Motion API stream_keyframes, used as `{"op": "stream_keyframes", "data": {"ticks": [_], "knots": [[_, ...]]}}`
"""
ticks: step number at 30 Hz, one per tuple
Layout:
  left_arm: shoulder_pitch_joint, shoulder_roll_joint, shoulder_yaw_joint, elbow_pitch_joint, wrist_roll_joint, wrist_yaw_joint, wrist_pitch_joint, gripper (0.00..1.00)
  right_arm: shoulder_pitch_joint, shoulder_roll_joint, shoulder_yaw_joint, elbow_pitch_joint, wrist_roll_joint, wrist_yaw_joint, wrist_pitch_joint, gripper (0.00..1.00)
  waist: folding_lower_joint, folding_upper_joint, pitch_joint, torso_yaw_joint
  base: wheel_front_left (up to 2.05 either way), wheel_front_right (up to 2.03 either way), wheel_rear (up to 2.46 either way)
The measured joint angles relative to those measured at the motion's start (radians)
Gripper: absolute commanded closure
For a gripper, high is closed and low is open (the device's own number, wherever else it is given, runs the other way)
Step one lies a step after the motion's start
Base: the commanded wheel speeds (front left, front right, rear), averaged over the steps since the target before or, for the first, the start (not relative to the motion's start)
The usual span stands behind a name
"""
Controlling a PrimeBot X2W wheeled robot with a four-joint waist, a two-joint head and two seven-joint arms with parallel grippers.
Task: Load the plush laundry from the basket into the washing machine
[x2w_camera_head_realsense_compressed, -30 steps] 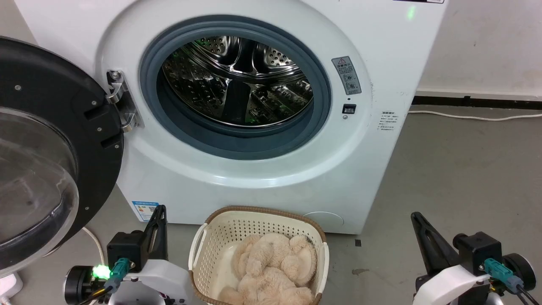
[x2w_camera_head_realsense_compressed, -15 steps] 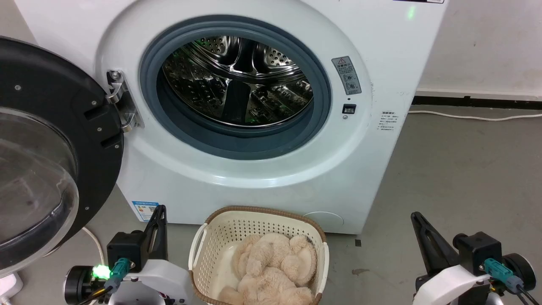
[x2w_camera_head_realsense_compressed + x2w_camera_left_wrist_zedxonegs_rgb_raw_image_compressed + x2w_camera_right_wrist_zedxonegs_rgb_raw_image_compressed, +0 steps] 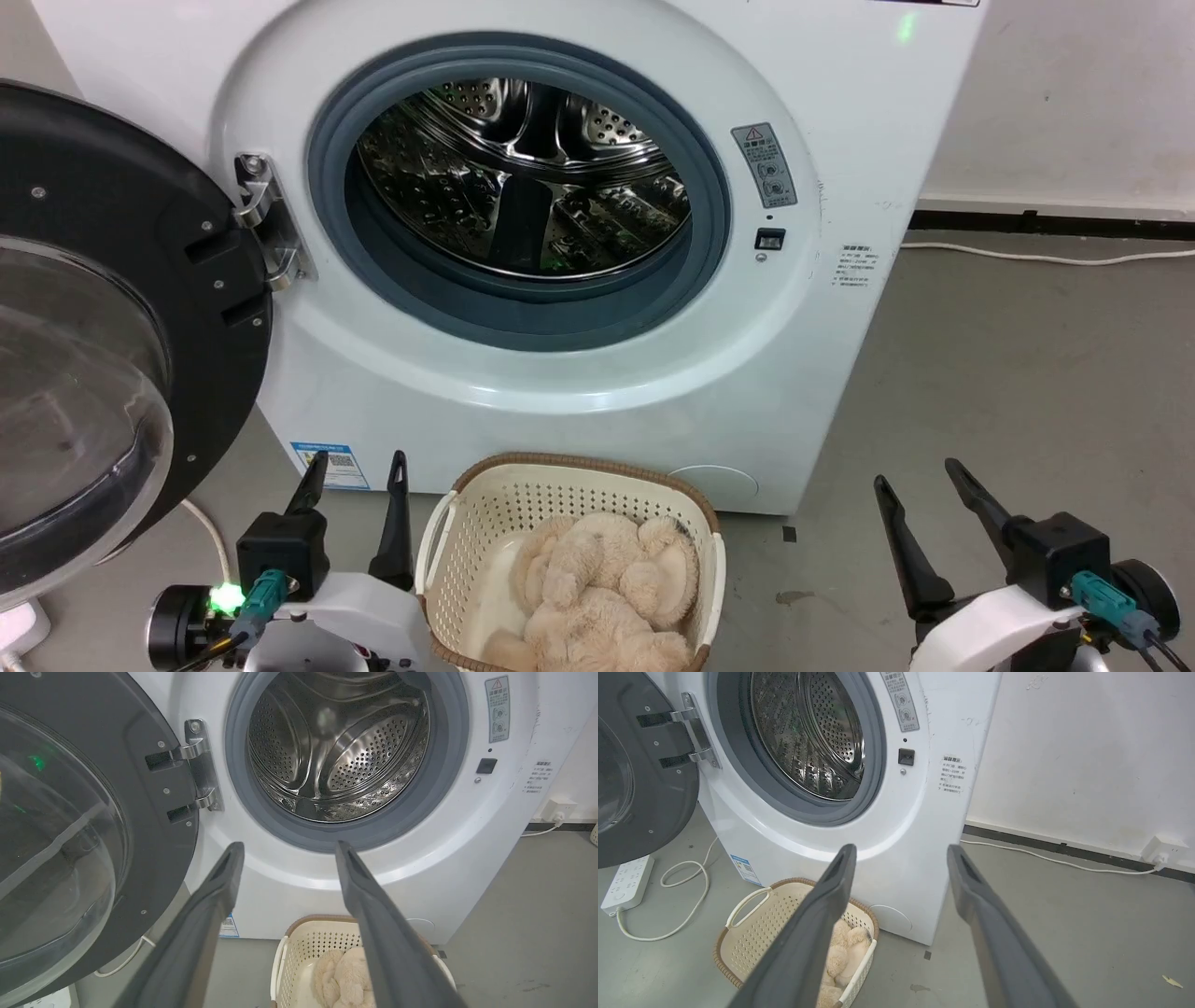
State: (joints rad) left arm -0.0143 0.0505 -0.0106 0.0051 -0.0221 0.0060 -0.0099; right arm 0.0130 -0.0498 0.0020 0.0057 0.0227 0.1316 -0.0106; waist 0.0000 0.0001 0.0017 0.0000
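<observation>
The cream-beige plush laundry (image 3: 602, 590) lies curled in the cream basket (image 3: 476, 523) on the floor, right in front of the white washing machine (image 3: 840, 112). Its grey-gasketed porthole shows the bare steel drum (image 3: 523, 177), and the black-rimmed door (image 3: 103, 308) hangs swung out to the left. My left gripper (image 3: 359, 462) stands open just left of the basket; my right gripper (image 3: 917, 469) stands open well to its right. Both hold nothing. The left wrist view shows the basket (image 3: 299, 952) and plush (image 3: 343, 975) below my left gripper (image 3: 286, 847); the right wrist view has them lower left, basket (image 3: 756, 926), plush (image 3: 843, 947).
A white power strip (image 3: 626, 884) with a looped cable (image 3: 686, 896) lies on the grey floor left of the machine, under the door. Another white cable (image 3: 1045, 858) runs along the wall to a socket (image 3: 1164, 849) on the right. Open floor spreads to the right.
Both grippers have opened: the fingers that stood together at one second and half a second ago are now spread apart. Basket, plush and machine are unmoved.
</observation>
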Motion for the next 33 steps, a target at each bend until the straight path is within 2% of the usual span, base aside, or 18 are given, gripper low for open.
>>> {"op": "stream_keyframes", "data": {"ticks": [18, 33], "knots": [[-0.016, 0.009, -0.025, 0.031, -0.055, -0.014, -0.023, 0.0, 0.002, 0.0, -0.005, -0.015, 0.061, 0.0, -0.037, 0.0, 0.0, 0.0, 0.049, -0.016, 0.0, 0.0, 0.0], [-0.178, 0.062, -0.09, 0.17, -0.123, -0.044, -0.02, 0.0, -0.002, 0.0, -0.014, -0.069, 0.126, 0.0, -0.072, 0.0, 0.0001, 0.0, 0.187, -0.073, 0.0, 0.0, 0.0]]}}
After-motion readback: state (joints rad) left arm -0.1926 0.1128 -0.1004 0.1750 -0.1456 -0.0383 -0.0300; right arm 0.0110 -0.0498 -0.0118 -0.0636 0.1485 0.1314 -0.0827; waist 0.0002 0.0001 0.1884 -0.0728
